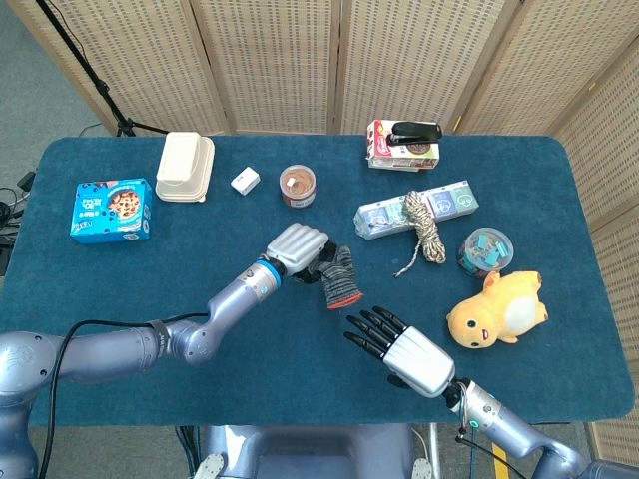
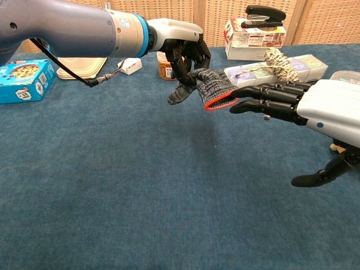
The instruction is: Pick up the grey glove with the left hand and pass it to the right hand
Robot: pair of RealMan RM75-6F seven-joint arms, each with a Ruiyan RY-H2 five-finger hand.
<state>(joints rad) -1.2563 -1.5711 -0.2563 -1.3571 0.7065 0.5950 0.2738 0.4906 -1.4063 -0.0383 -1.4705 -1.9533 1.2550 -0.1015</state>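
Note:
The grey glove (image 1: 339,275) (image 2: 209,89), with an orange-red cuff, hangs in the air above the middle of the blue table. My left hand (image 1: 298,248) (image 2: 187,49) grips it by the finger end, cuff pointing right. My right hand (image 1: 401,348) (image 2: 292,104) is open, fingers stretched out flat toward the glove. In the chest view its fingertips (image 2: 239,105) seem right at the cuff, but are still just short of it. Its thumb (image 2: 315,175) hangs apart below.
A yellow duck toy (image 1: 496,309), a tub of clips (image 1: 483,247), a rope coil (image 1: 423,226) on flat packs (image 1: 381,217) lie right. A stapler on a box (image 1: 403,144), brown jar (image 1: 298,185), small white box (image 1: 245,181), beige container (image 1: 184,166) and blue cookie box (image 1: 112,209) line the back.

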